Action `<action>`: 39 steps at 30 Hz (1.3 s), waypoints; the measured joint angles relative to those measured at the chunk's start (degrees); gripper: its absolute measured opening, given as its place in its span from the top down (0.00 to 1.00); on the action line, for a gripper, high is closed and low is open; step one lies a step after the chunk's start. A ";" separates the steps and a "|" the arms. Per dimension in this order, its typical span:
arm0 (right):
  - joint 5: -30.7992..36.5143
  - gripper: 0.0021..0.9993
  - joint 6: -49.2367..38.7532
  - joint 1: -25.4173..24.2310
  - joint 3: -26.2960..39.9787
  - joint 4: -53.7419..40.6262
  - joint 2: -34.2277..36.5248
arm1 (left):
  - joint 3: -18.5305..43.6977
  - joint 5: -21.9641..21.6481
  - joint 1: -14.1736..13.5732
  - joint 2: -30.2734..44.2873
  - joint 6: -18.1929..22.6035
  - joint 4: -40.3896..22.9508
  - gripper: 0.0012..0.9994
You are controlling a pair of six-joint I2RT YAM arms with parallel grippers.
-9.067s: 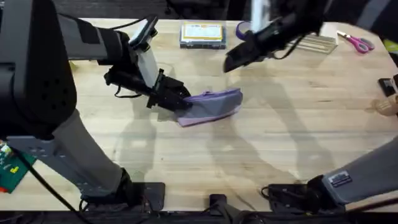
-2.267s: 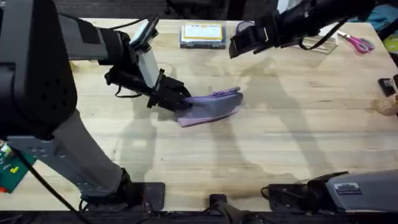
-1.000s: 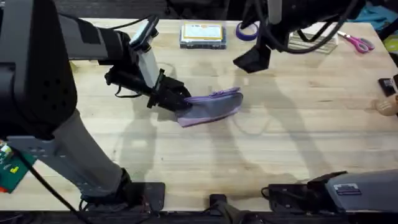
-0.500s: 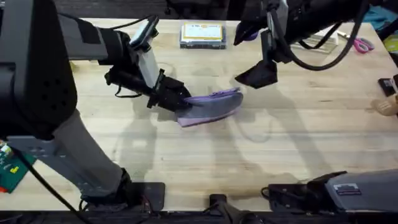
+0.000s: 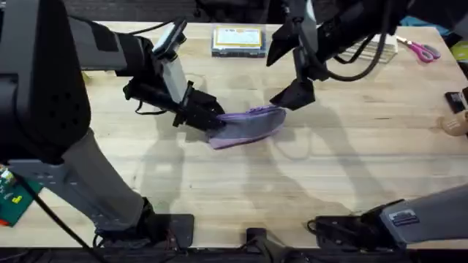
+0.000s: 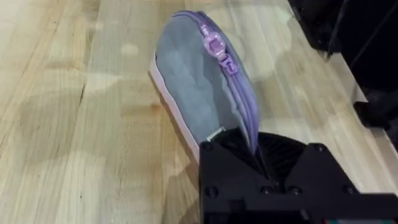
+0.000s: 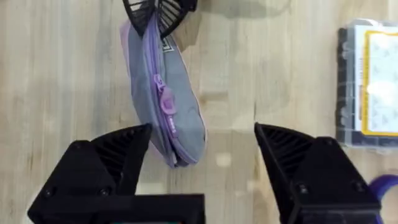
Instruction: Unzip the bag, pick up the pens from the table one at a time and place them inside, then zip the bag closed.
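Pale plank table [image 5: 351,168] carries the bag [image 5: 248,126] near its middle — the left gripper [image 5: 208,120] pinches one end to anchor it, while the right gripper [image 7: 202,165] hangs wide apart above the zipper pull [image 7: 166,106].

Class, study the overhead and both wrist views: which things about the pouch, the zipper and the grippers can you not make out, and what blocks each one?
- The bag's gripped end: covered by the left gripper in the left wrist view.
- Bag contents: the zipper is closed in both wrist views.
- The scissors blades: covered overhead by the right arm.
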 joint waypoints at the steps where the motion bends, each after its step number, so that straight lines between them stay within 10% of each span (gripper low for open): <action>1: 0.01 0.00 0.00 0.26 0.00 0.00 0.45 | 0.00 0.00 0.00 0.00 0.00 -0.01 0.96; 39: -8.53 0.03 7.19 1.26 0.00 -1.72 12.01 | 0.00 0.00 -0.02 -0.02 0.00 -0.01 0.96</action>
